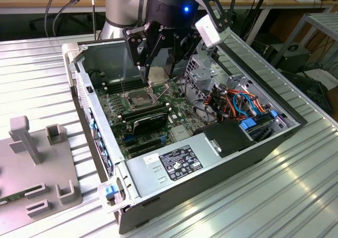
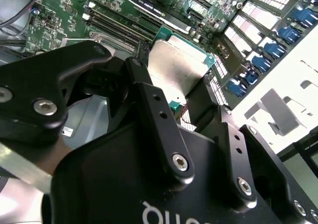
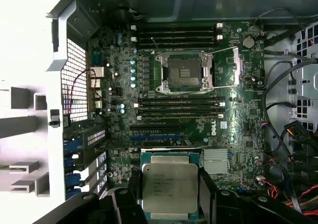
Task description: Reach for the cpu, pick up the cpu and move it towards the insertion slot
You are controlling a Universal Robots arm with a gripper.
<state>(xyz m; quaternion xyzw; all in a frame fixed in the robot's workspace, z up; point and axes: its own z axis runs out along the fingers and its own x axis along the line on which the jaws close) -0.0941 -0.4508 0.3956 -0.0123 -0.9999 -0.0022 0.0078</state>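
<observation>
First wrist view: gripper (image 3: 170, 191) clamped on flat square silvery cpu (image 3: 170, 185), insertion slot (image 3: 183, 73) at twelve o'clock, metal-framed, open. Exterior view: black fingers (image 1: 141, 50) above motherboard (image 1: 148, 116).

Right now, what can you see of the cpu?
The cpu is a flat square chip with a pale grey metal-looking top plate on a green board edge. In both wrist views it sits between the black fingers of the gripper, which press on two opposite edges, held up over the green motherboard. In the exterior view it hangs at the fingertips, beside and above the open insertion slot, not yet over it.
</observation>
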